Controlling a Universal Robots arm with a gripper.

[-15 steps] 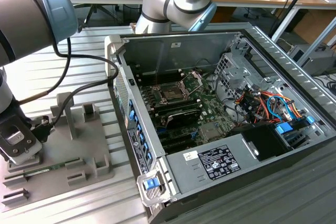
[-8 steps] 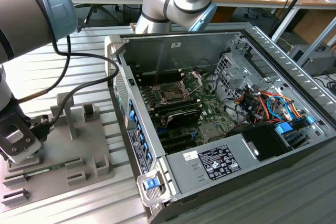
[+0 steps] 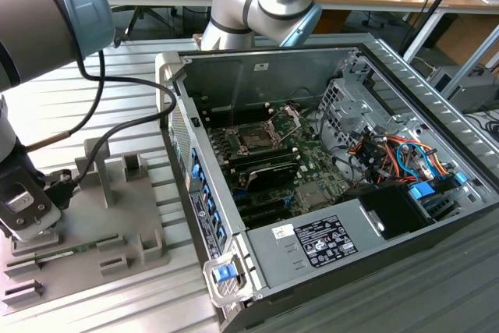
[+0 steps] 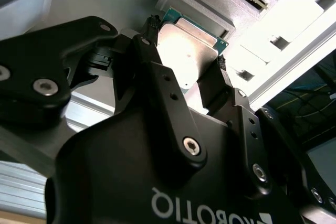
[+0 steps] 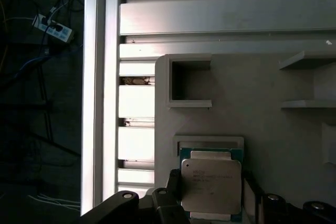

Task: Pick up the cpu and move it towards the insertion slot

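The black gripper pinches the flat silvery square cpu by opposite edges. The dark metal-framed insertion slot lies well apart, toward the exterior view's right.

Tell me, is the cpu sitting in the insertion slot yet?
No, the first wrist view shows the cpu lying flat on the grey tray.

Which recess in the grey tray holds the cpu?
The framed recess at the claw holds the cpu; the square recess beyond it is empty.
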